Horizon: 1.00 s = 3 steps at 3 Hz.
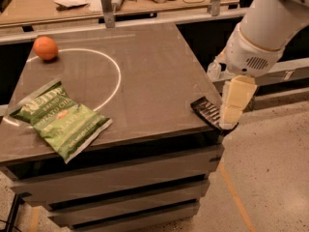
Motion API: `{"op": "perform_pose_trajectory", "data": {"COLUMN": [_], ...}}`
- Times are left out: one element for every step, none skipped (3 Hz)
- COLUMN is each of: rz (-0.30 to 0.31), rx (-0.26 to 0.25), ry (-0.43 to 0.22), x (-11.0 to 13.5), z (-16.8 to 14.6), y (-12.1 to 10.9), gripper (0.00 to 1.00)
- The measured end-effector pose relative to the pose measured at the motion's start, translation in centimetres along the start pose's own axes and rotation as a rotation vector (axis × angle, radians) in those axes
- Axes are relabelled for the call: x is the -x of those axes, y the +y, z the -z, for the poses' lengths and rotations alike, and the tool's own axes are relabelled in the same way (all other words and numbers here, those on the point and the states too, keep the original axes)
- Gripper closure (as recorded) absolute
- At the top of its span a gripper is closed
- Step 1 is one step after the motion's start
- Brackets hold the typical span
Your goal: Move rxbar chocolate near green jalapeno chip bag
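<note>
The rxbar chocolate (208,112), a small flat black bar with pale lines, lies at the table's front right corner, partly over the edge. The green jalapeno chip bag (60,118) lies flat near the table's front left. My gripper (232,111) hangs from the white arm at the right, its pale fingers pointing down right beside the bar's right end, seeming to touch or overlap it.
An orange fruit (46,48) sits at the table's back left, by a white arc line (113,76) on the dark tabletop (154,66). A cluttered bench (72,4) runs behind. White bottles (214,69) stand beyond the right edge. Floor lies right of the table.
</note>
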State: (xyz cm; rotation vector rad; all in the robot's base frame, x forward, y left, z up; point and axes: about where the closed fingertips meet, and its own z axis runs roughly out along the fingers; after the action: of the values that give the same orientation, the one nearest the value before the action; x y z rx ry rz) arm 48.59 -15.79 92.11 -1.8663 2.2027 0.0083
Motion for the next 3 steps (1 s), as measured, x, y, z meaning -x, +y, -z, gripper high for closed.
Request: {"op": "perform_pose_trajectory", "data": {"rz": [-0.049,-0.117,-0.168], "rx": [0.050,0.096,0.136], "ry": [0.001,-0.007,-0.021], "x": [-0.5,-1.6,-2.5], "z": [-3.2,-5.5,-7.2], "y": [-0.6,-0.8,-0.7], "gripper": [0.00,0.00,0.18]}}
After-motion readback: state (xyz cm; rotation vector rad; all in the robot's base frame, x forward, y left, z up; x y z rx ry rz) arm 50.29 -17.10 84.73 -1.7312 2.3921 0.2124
